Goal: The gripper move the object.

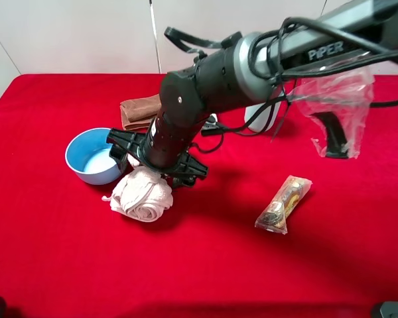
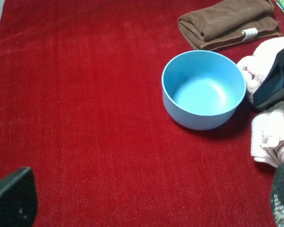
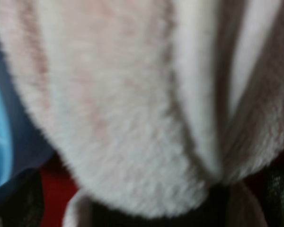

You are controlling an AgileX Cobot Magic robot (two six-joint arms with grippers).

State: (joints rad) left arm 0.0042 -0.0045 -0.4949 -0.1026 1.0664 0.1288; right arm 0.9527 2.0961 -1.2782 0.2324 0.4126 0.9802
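exterior high: on the red cloth-covered table (image 1: 46, 265), the right gripper (image 1: 151, 171) reaches across the middle and bears down on a crumpled pinkish-white terry towel (image 1: 144, 197). the towel lies in the left half, about midway between the near and far edges. a round light-blue plastic bowl (image 1: 86, 158) stands just beside it, on its left-edge side. a folded brown cloth (image 1: 138, 111) sits toward the far edge. a clear-wrapped snack packet (image 1: 284, 204) lies well apart in the right half, and a crinkled clear plastic bag (image 1: 338, 109) hangs from the right arm.

left wrist: the left gripper (image 2: 146, 203) hangs over bare red cloth near the left edge, jaws spread wide and holding nothing.

right wrist: fluffy pile fills the frame, with dark fingertips at either side of the bundle, so the jaws look parted around it, not yet pinched. the towel should prove light, soft and limp, neither slippery nor fragile. a deep grip on the thick bunched middle looks safer than a loose edge, which would likely unfurl and drag against the bowl.
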